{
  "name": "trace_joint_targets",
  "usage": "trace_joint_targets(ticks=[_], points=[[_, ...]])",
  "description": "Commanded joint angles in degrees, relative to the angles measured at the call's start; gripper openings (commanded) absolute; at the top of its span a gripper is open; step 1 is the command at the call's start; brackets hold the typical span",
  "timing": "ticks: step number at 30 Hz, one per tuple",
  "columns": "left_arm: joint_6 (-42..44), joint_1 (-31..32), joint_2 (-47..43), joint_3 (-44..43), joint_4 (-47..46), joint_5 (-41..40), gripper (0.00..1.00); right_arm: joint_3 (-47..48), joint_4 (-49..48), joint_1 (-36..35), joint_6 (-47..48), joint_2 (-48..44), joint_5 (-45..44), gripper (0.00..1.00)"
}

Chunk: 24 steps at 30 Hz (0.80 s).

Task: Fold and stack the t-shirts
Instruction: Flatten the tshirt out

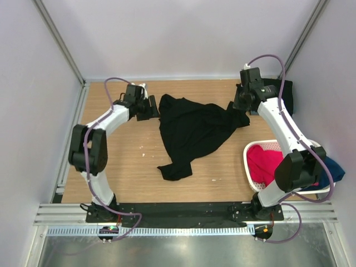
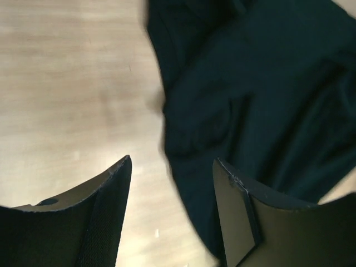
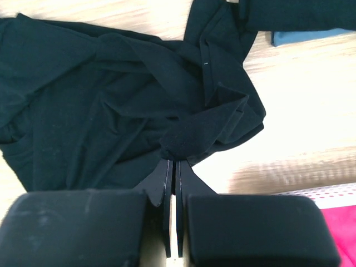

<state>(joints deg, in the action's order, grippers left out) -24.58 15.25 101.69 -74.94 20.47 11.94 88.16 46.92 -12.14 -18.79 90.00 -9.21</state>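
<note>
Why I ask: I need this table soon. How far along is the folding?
Done: a black and a blue cloth folded and stacked; the shirt lies crumpled on the table. In hand: the right gripper pinches its edge, the left gripper is open beside it. Left: fold it, stack it; the basket holds more cloth.

No text, label, brand, number or sign can be read in any view. A pale fleck on the black t-shirt, upper middle of the right wrist view, is too small to tell as a letter or mark. A coloured spot at the left arm's base, lower left of the top view, is likewise too small to read.
</note>
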Motion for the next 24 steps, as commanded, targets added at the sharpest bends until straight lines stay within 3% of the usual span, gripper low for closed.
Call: trace_joint_targets(ticks=[1, 8, 24], points=[[-5.82, -0.66, 6.38, -6.97, -8.24, -1.4, 0.61, -0.97, -3.06, 0.01, -0.99, 0.44, -0.89, 0.01], [-12.33, -0.66, 15.63, -10.23, -12.56, -1.75, 0.57, -0.45, -3.41, 0.01, -1.34, 2.38, -1.07, 0.01], [-20.16, -0.66, 14.94, -2.41, -15.1, -2.45, 0.48, 2.46, -2.36, 0.01, 0.33, 5.63, -1.77, 0.01]])
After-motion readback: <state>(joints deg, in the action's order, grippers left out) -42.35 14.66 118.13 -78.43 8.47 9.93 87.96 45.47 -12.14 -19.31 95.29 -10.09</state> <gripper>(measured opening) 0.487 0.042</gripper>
